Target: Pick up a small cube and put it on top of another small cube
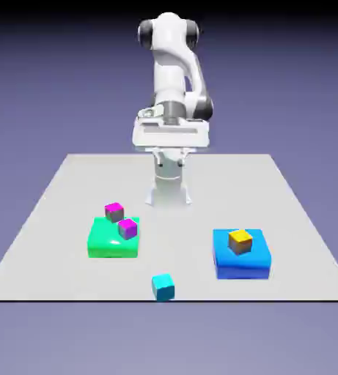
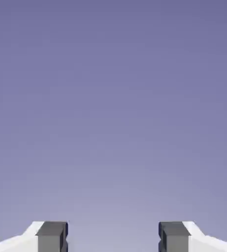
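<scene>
A white Franka arm hangs over the far part of the grey table (image 1: 61, 190), its gripper (image 2: 113, 236) spread wide and holding nothing; the hand view shows only blue-violet backdrop between the two grey fingertips (image 2: 52, 236). In the exterior view the hand sits high near the robot's base, and the fingers themselves are hard to make out there.

Every cube lies on the camera side of the base, well below the hand. A cyan cube (image 1: 163, 286) sits alone on the bare table near its front edge, between the green block (image 1: 105, 245) and the blue block (image 1: 241, 267). Two magenta cubes rest on the green block, one (image 1: 114, 212) at its far edge, the other (image 1: 127, 228) just beside it. A yellow cube (image 1: 240, 240) rests on the blue block. No cube is near the fingers; the coming move likely calls for a long reach forward and down.
</scene>
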`<state>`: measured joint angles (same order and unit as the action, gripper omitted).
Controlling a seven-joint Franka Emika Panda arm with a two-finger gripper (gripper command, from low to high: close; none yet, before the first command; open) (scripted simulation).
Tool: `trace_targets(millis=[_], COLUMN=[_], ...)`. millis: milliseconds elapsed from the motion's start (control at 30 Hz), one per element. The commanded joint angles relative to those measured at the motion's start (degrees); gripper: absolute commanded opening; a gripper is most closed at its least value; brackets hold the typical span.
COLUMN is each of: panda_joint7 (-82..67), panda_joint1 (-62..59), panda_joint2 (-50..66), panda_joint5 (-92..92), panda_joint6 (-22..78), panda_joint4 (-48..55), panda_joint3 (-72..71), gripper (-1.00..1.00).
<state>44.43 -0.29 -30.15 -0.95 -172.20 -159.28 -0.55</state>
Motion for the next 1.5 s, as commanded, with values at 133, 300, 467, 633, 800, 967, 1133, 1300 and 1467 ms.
trace_targets(millis=[133,300,467,633,800,967,1133,1300,1467], panda_joint7=[8.2,16.3,24.5,32.7,40.8,44.4,43.4,43.7,39.6], panda_joint1=[-4.0,-8.1,-12.1,-16.1,-20.2,-21.7,-20.5,-21.1,-17.5], panda_joint2=[10.4,20.8,31.1,41.5,51.9,59.1,64.5,55.0,47.6], panda_joint5=[-4.0,-7.9,-11.9,-15.8,-19.8,-22.0,-22.9,-20.2,-14.6], panda_joint6=[7.5,15.0,22.5,30.0,37.4,38.8,32.9,44.0,54.5], panda_joint4=[7.1,14.3,21.4,28.5,35.7,39.0,38.8,39.2,39.3], panda_joint3=[-2.3,-4.6,-6.9,-9.2,-11.5,-12.8,-13.3,-15.4,-25.8], gripper=[0.0,0.0,0.0,0.0,0.0,0.0,-1.0,-1.0,-1.0])
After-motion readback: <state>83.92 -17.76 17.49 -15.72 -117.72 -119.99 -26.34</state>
